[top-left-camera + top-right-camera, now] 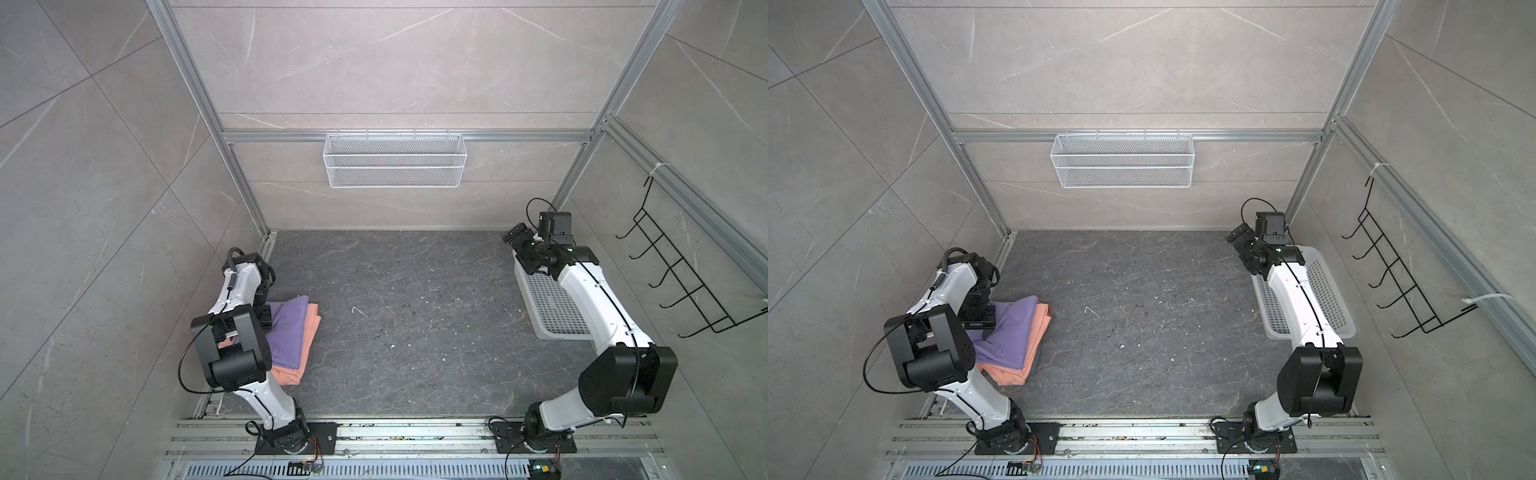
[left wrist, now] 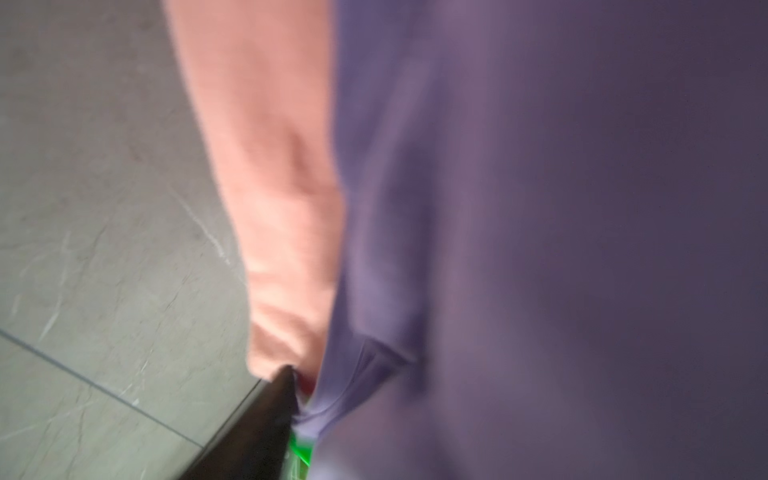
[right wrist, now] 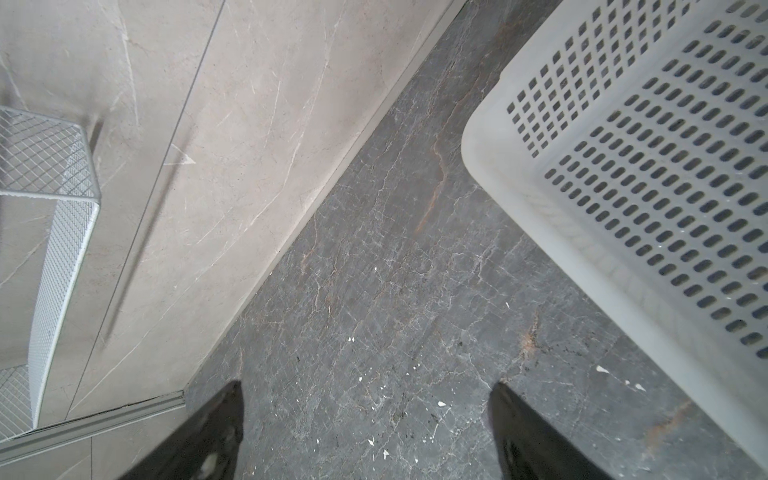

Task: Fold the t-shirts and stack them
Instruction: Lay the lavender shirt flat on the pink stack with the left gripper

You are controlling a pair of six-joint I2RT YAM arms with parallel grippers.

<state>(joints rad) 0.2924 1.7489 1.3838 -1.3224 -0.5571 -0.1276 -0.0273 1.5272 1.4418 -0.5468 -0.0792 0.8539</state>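
Observation:
Two folded t-shirts lie stacked at the left of the dark table in both top views: the lavender purple one on top of the salmon-peach one. My left gripper sits low at the stack's left edge. In the left wrist view, purple cloth fills most of the blurred frame beside the salmon cloth. One black finger sits right against the cloth's edge, and the cloth hides the other. My right gripper hangs open and empty over bare table at the back right.
A white perforated plastic basket lies along the right side under the right arm. A white wire basket hangs on the back wall. A black wire rack is fixed to the right wall.

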